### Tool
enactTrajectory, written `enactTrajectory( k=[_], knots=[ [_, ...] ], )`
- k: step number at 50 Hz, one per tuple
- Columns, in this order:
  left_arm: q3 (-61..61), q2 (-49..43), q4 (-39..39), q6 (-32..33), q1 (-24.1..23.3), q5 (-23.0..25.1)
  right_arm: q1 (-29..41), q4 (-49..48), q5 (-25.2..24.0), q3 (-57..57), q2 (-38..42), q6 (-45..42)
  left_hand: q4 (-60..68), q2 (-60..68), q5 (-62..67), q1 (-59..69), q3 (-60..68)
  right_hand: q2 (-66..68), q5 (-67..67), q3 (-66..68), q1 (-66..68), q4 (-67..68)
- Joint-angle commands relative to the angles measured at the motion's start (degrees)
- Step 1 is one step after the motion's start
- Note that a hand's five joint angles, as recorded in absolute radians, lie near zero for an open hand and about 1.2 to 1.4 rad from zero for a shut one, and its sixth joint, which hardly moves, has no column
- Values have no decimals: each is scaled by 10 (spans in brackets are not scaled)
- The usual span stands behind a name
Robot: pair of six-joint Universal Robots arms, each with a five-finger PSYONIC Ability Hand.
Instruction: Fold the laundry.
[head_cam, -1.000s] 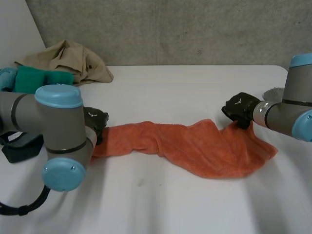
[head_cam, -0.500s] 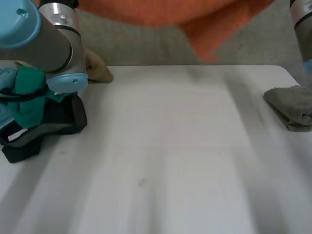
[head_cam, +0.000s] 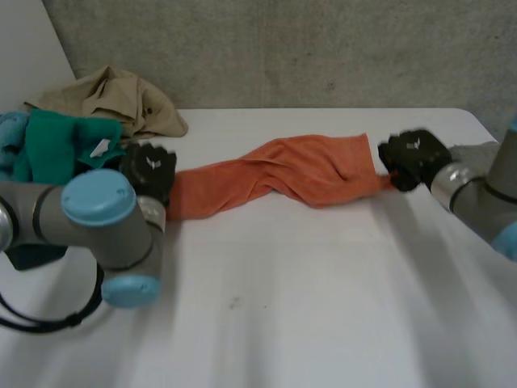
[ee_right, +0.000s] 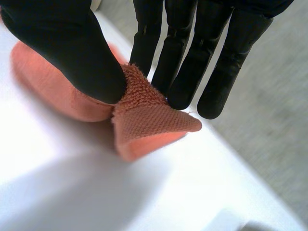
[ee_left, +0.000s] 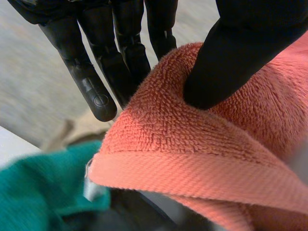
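An orange towel (head_cam: 283,174) lies stretched across the white table (head_cam: 283,307) between my two hands. My left hand (head_cam: 149,170) pinches its left end; in the left wrist view the thumb (ee_left: 236,53) presses the orange towel (ee_left: 202,159) against the fingers (ee_left: 120,53). My right hand (head_cam: 414,158) holds the right end. There the thumb (ee_right: 72,53) and fingers (ee_right: 187,57) pinch a corner of the orange towel (ee_right: 149,120) just above the table. The towel is bunched and twisted along its length.
A tan garment (head_cam: 121,101) lies heaped at the table's back left, with green cloth (head_cam: 56,141) and a bit of light-blue cloth (head_cam: 10,137) beside it. A grey folded cloth (head_cam: 477,149) lies at the right edge behind my right arm.
Both hands swung the towel up high half a second ago and brought it back down. It now lies farther back on the table, narrower and more stretched than a second ago.
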Motion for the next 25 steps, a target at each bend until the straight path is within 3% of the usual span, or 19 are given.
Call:
enactTrajectory(
  k=[1,3,6,7,10,16,20,25],
  knots=[
    [-86,71,-33,-3,-3,-2,-49,7,-6,93,-53,-34,113,117,148,182,117,129,141,124,249,119],
    [-112,100,-39,-3,0,-3,-62,16,-12,115,-87,-50,93,97,128,162,98,129,141,124,249,119],
    [-136,130,-48,-4,1,-1,-80,32,-24,138,-112,-65,-83,-79,-48,-14,-79,129,141,124,249,119],
    [-151,150,-51,-5,1,-1,-91,48,-34,152,-121,-76,-204,-199,-168,-134,-199,129,141,124,249,119],
    [-172,186,-53,-15,2,-3,-110,70,-56,179,-134,-97,-324,-319,-289,-254,-319,129,141,124,249,119],
    [-181,236,-76,-79,7,-1,-153,74,-94,224,-176,-115,-333,-328,-297,-263,-328,129,141,124,249,119],
    [-164,248,-137,-137,16,7,-175,74,-112,240,-186,-127,-329,-325,-294,-260,-325,129,141,124,249,119],
    [-107,240,-247,-220,42,61,-189,62,-117,236,-186,-133,-306,-301,-271,-236,-301,129,141,124,249,119]
  ],
)
